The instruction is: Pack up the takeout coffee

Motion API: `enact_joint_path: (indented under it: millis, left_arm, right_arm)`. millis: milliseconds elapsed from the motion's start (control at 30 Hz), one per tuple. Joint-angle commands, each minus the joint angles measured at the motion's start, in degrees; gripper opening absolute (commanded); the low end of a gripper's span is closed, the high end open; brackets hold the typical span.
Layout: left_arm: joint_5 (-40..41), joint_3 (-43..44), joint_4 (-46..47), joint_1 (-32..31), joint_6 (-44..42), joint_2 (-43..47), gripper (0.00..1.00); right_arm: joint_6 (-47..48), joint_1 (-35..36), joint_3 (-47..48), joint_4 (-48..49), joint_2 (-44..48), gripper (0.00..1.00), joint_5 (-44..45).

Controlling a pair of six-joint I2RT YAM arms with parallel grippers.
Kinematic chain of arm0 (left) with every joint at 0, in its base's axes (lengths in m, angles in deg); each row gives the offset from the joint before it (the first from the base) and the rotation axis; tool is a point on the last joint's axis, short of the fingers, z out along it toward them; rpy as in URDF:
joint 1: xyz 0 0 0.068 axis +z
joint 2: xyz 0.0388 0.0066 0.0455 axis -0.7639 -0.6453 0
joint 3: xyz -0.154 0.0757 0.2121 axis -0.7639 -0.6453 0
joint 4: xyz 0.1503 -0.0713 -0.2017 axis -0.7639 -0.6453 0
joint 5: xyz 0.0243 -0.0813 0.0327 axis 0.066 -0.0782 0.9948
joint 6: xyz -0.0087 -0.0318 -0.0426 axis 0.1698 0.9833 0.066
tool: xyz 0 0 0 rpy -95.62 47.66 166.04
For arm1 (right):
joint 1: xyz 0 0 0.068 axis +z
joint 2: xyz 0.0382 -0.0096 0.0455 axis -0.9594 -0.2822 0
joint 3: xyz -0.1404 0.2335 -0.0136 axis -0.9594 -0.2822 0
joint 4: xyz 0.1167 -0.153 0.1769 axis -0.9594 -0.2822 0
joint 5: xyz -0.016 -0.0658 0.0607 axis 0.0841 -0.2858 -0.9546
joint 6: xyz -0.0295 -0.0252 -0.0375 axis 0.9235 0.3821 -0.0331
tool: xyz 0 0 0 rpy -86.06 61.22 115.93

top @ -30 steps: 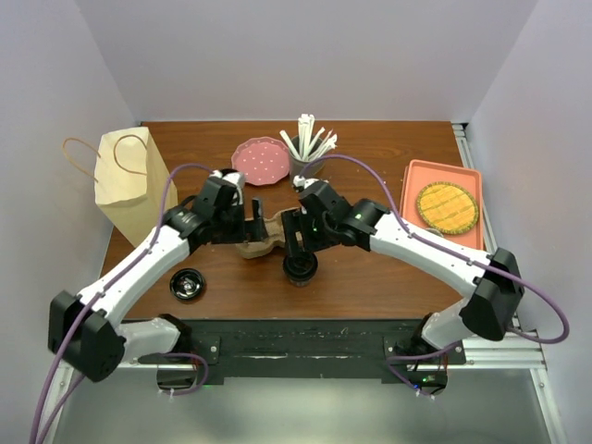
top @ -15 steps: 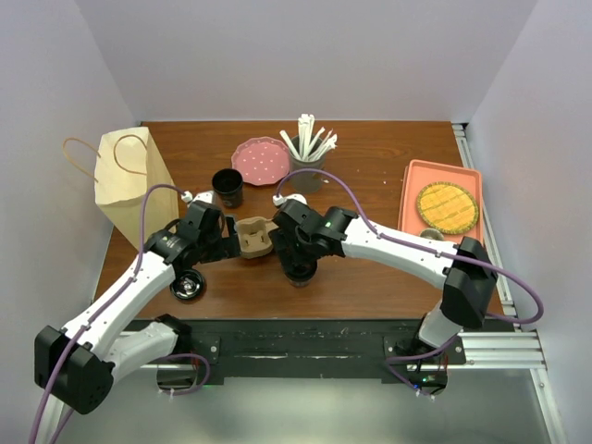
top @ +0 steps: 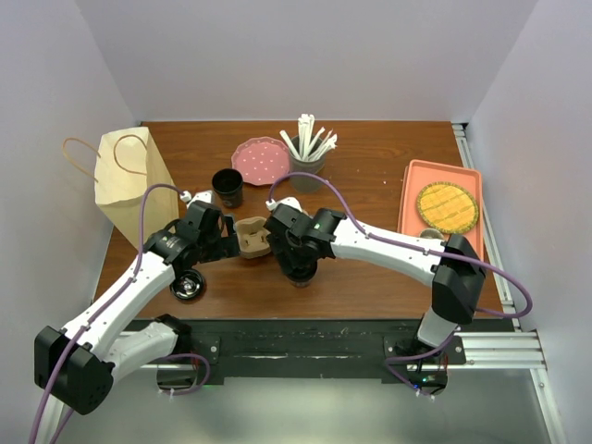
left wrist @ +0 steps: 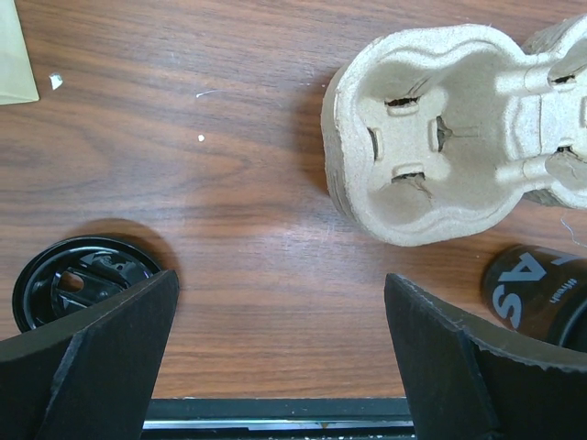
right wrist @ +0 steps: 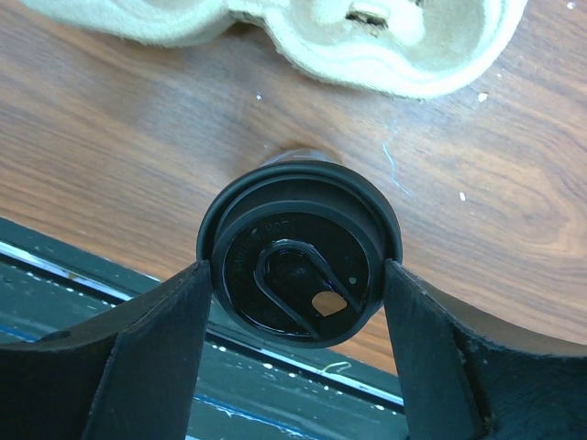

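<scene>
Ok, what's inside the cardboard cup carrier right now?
One pocket of the cup carrier is empty. The other is cut off in wrist views and covered by the right arm from above.

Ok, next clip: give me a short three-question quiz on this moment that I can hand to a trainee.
1. Pick one: what sits between the fingers of the right gripper? A) the takeout coffee B) a spoon C) nothing
2. True or false: the left gripper is open, and the cup carrier lies clear of its fingers.
3. Fill in: the lidless black cup stands beside the ___ plate.
Key: 1 A; 2 true; 3 pink.
</scene>
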Motion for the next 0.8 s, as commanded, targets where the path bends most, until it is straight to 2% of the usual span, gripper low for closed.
enact_joint_path:
  millis: [0, 267, 367, 567, 700, 767]
  left_arm:
    - [1.8, -0.1, 1.7, 0.3, 1.0, 0.7, 0.98]
    - [1.8, -0.4, 1.9, 0.3, 1.0, 1.0, 0.98]
    - [1.6, -0.4, 1.8, 0.3, 1.0, 1.1, 0.98]
    - [0.8, -0.4, 2.2, 0.3, 0.6, 1.9, 0.98]
    - [-0.3, 0.2, 2.4, 0.3, 0.3, 2.7, 0.98]
    - [-0.5, 1.4, 1.7, 0.3, 0.2, 2.4, 0.98]
  right_arm:
    - [-0.7, 0.5, 2.8, -3.2, -0.1, 0.71, 5.3]
    - [-2.1, 0.5, 1.5, -4.0, 1.9, 0.66, 8.2]
    - [-1.4, -1.5, 0.3, -3.3, 3.4, 0.66, 8.9]
    - [2.4, -13.2, -3.0, 0.2, 7.3, 0.64, 7.3]
    - [6.4, -25.9, -3.1, 3.5, 7.1, 0.63, 5.2]
    - [8.7, -29.9, -1.0, 4.9, 5.6, 0.63, 5.3]
